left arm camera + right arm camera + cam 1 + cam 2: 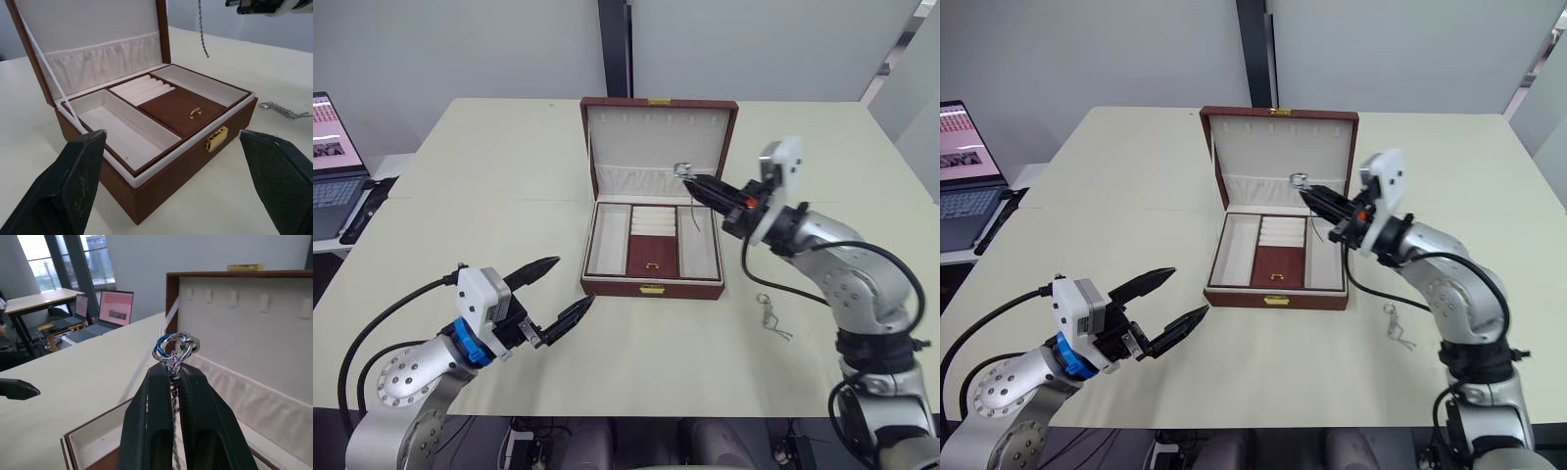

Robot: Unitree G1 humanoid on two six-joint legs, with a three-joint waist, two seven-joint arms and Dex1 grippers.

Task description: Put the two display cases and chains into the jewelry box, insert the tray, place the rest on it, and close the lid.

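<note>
Here the table [509,186] is carrying the box [652,284] at its middle, with the lid [658,137] standing upright at the far side and showing its cream lining and gathered pocket. Inside the box the tray [161,105] is already sitting in place, its ring rolls at the far middle, its dark red flap with a gold tab near the clasp, and its long side compartments lying bare. A laptop [335,162] is sitting off the table's far left. The right gripper [686,176] is hovering over the box's right side, its fingers pressed together on a chain [174,352] whose rings are sticking out past the tips while the links are hanging down toward the right compartment. The left gripper [560,290] is waiting spread wide near the box's left front corner, gripping nothing. Another chain [771,315] is lying on the table right of the box, well apart from both grippers.
</note>
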